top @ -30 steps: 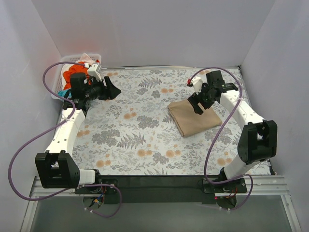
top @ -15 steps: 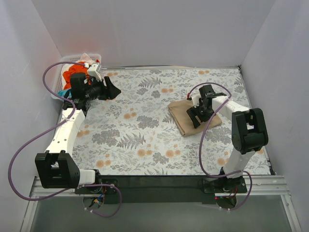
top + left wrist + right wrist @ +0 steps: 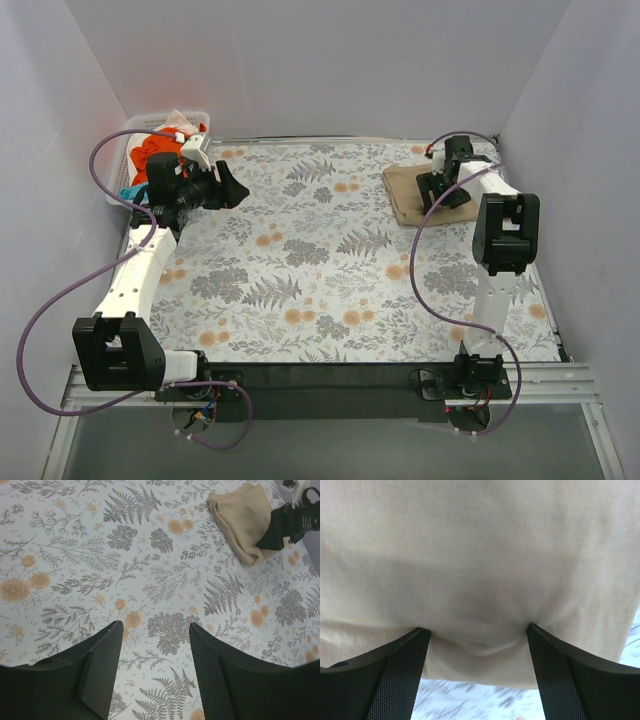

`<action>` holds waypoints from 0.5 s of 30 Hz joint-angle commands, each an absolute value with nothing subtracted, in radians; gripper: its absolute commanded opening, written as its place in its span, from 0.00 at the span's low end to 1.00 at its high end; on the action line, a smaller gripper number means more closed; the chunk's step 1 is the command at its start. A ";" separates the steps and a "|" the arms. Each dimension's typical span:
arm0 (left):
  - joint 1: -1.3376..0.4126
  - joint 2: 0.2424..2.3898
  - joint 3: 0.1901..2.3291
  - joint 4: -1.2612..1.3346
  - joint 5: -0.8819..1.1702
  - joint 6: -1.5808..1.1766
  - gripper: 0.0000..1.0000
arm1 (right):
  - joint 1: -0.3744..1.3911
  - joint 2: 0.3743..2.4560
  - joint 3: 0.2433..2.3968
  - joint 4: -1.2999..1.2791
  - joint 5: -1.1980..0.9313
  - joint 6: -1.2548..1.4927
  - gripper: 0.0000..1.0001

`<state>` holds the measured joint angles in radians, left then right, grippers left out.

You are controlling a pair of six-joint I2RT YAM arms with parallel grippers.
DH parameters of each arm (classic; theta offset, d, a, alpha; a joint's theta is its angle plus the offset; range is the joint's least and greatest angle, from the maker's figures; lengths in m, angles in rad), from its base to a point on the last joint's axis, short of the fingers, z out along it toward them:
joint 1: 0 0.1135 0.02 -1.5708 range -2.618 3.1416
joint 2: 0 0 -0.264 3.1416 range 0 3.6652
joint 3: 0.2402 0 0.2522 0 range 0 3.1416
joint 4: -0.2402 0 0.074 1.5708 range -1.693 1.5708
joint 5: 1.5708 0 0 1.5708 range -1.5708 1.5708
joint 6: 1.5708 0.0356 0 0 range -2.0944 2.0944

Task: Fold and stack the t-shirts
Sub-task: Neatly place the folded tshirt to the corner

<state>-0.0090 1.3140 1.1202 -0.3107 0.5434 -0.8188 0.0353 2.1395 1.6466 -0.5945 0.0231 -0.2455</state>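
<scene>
The folded tan t-shirt lies flat at the far right of the floral table cover; it also shows in the left wrist view and fills the right wrist view. My right gripper is open, its spread fingers pressed down on the shirt near its edge; it also shows in the left wrist view. The orange t-shirt, with a teal piece and a white piece, is bundled in the basket at far left. My left gripper is open and empty above the cover.
The white lattice basket stands at the far left corner beside the left arm. White walls close in the table on the left, back and right. The right arm stretches along the right side.
My right gripper has slid the folded tan shirt from the middle right of the table to the far right corner. The left arm has stayed still.
</scene>
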 commanded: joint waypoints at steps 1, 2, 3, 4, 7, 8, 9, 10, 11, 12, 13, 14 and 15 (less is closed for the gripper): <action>-0.008 1.275 1.108 -0.328 0.523 -0.799 0.52 | -0.049 2.307 1.787 -0.583 0.100 -0.212 0.72; -0.008 1.278 1.106 -0.328 0.522 -0.798 0.52 | -0.058 2.334 1.840 -0.600 0.100 -0.209 0.72; -0.008 1.279 1.106 -0.328 0.519 -0.798 0.52 | -0.073 2.359 1.926 -0.620 0.109 -0.206 0.71; -0.008 1.279 1.106 -0.330 0.518 -0.796 0.52 | -0.081 2.400 1.971 -0.624 0.117 -0.203 0.72; -0.008 1.287 1.112 -0.340 0.514 -0.792 0.52 | -0.103 2.474 2.110 -0.641 0.149 -0.204 0.72; -0.008 1.289 1.115 -0.344 0.508 -0.788 0.52 | -0.106 2.485 2.132 -0.643 0.153 -0.206 0.72; -0.008 1.292 1.117 -0.344 0.508 -0.787 0.52 | -0.109 2.493 2.152 -0.632 0.175 -0.210 0.73; -0.008 1.293 1.117 -0.345 0.505 -0.785 0.52 | -0.109 2.506 2.158 -0.629 0.184 -0.212 0.73; -0.006 1.295 1.117 -0.345 0.505 -0.785 0.52 | -0.110 2.513 2.166 -0.624 0.193 -0.207 0.73; -0.008 1.299 1.117 -0.344 0.502 -0.784 0.52 | -0.115 2.516 2.169 -0.620 0.205 -0.198 0.73; -0.008 1.304 1.115 -0.345 0.503 -0.784 0.52 | -0.117 2.522 2.171 -0.614 0.198 -0.196 0.73; -0.008 1.307 1.115 -0.345 0.505 -0.784 0.52 | -0.118 2.525 2.171 -0.612 0.201 -0.181 0.73; -0.008 1.312 1.117 -0.345 0.506 -0.785 0.52 | -0.121 2.523 2.169 -0.614 0.204 -0.172 0.73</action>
